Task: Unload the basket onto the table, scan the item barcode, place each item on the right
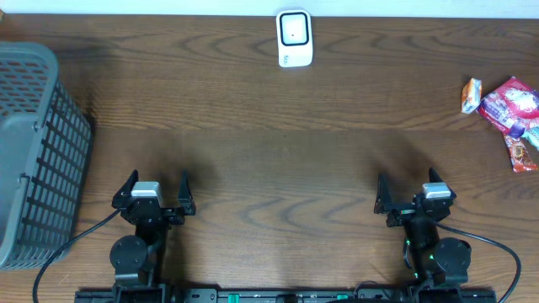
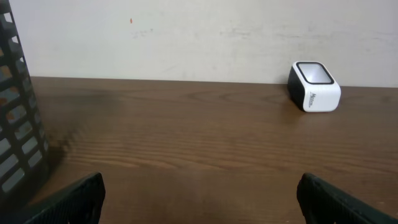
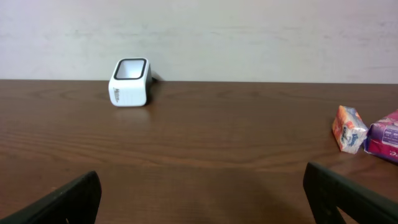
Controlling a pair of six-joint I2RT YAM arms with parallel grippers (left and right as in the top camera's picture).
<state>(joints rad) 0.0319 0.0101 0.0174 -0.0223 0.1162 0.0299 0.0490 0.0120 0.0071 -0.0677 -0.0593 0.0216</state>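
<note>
A white barcode scanner (image 1: 294,38) with a dark window stands at the table's far edge, middle; it shows as well in the left wrist view (image 2: 314,86) and the right wrist view (image 3: 130,82). At the far right lie snack packets: a small orange-and-white one (image 1: 471,95) (image 3: 349,129) and a red-pink pack (image 1: 511,104) (image 3: 385,140) beside a red one (image 1: 520,154). My left gripper (image 1: 156,191) (image 2: 200,198) and right gripper (image 1: 413,191) (image 3: 202,196) hover above the table near the front edge, both open with nothing between the fingers, far from the packets and scanner.
A grey plastic basket (image 1: 34,151) (image 2: 18,124) lies at the left edge, close to the left arm. Black cables trail from both arm bases at the front.
</note>
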